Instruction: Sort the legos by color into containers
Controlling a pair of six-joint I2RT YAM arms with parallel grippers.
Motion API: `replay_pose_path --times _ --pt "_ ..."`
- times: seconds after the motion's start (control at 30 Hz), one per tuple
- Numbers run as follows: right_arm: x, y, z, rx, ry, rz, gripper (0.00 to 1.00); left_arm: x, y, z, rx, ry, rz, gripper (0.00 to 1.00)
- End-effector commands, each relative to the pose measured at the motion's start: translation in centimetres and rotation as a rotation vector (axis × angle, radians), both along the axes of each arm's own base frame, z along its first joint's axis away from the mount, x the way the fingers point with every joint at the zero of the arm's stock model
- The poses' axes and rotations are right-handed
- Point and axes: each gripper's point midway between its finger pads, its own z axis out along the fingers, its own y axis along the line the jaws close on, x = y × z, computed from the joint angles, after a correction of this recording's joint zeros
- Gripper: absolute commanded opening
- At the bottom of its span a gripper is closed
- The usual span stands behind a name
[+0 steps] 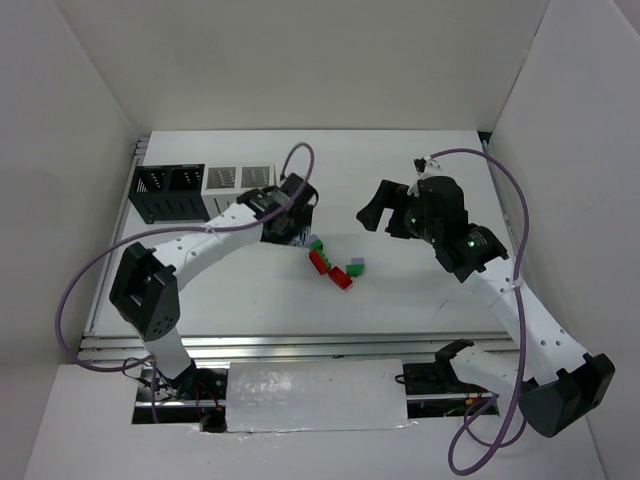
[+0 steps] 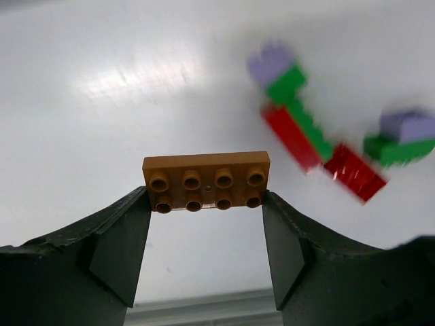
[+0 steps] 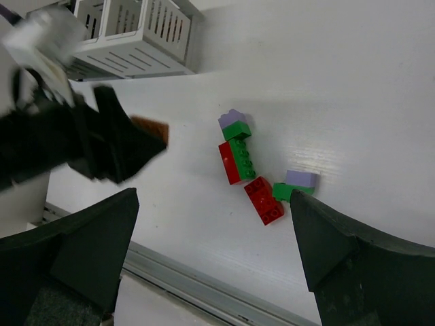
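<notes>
My left claw (image 2: 204, 201) is closed on the one orange-brown plate (image 2: 206, 181), a finger against each short end. Its long axis runs straight across from finger to finger, and its eight studs, two rows of four, face my wrist camera. I hold it just left of the pile, near the middle of the table (image 1: 420, 300).

My right claw (image 3: 212, 197) hangs over the table on the pile's right side, spread wide and holding nothing.

Seven loose legos lie mid-table, a little toward the near edge: two red (image 3: 229, 163), three green (image 3: 242, 157) and two lavender (image 3: 233, 117). The long green brick and a red one lie side by side, both pointing from far-left to near-right.

The two joined white containers (image 1: 238, 178) sit along the far edge, with the black container (image 1: 168, 192) beside them in the far-left corner.
</notes>
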Motion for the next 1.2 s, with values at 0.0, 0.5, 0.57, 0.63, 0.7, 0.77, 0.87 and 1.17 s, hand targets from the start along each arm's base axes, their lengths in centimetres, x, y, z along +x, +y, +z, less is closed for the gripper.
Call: replay_pose_path --times 0.0,0.5,0.57,0.63,0.7,0.77,0.87,1.17 --pt "-0.3 -0.1 1.7 0.039 -0.043 0.003 1.00 5.9 4.3 5.2 0.044 -0.129 0.091 0.00" --pt "-1.4 0.2 1.0 0.049 -0.008 0.044 1.00 20.5 10.3 5.7 0.080 -0.187 0.301 0.11" --pt "-1.4 0.5 0.7 0.054 0.002 0.057 1.00 20.6 11.2 5.2 0.080 -0.185 0.323 0.17" --pt "-1.5 0.7 0.5 0.058 0.012 0.071 1.00 20.6 11.5 5.3 0.081 -0.193 0.326 0.27" --pt "-1.3 0.9 0.2 0.054 0.021 0.077 1.00 20.5 11.4 6.0 0.068 -0.210 0.313 0.44" --pt "-1.1 1.3 0.1 0.056 0.033 0.089 1.00 20.5 11.3 6.5 0.057 -0.222 0.310 0.60" --pt "-0.8 1.6 0.0 0.053 0.041 0.099 1.00 20.3 11.3 7.1 0.045 -0.231 0.311 0.73" --pt "-0.4 2.8 -1.4 0.057 0.085 0.153 1.00 19.3 11.0 10.1 -0.011 -0.283 0.299 0.99"
